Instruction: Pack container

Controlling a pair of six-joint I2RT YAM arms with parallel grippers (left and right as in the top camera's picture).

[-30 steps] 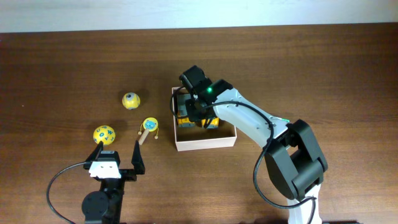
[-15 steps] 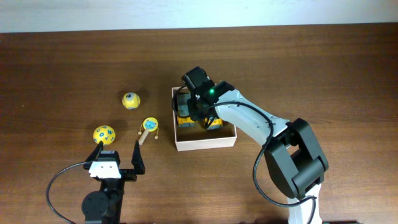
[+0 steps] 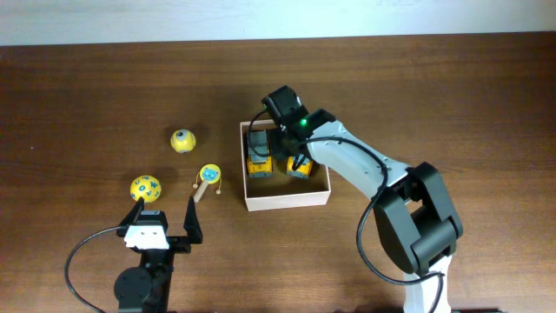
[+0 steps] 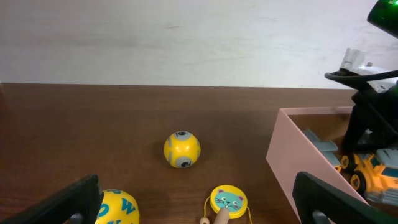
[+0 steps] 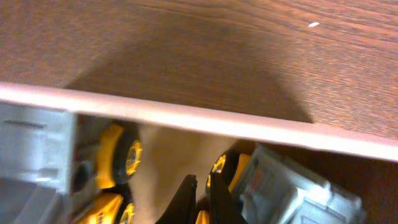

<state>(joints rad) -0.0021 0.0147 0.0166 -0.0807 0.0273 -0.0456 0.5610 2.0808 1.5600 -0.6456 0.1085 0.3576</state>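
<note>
The container point(image 3: 287, 201) sits around the middle of the table point(image 3: 452, 87), its white walls framing a tan floor. Two yellow and grey toy trucks point(image 3: 259, 157) lie side by side in the half toward the table's far edge. The right pincer point(image 5: 202, 182) hangs over the container's far wall, above the gap between the trucks. Its fingers are pressed almost together and grip nothing that shows.

The left pincer point(image 3: 165, 216) is near the table's front edge, toward the left corner, spread wide and empty. Just beyond its fingers lie a blue-marked yellow ball point(image 3: 145, 187) and a small cat-faced rattle drum point(image 3: 208, 176). A second yellow ball point(image 3: 182, 140) rests farther back.
</note>
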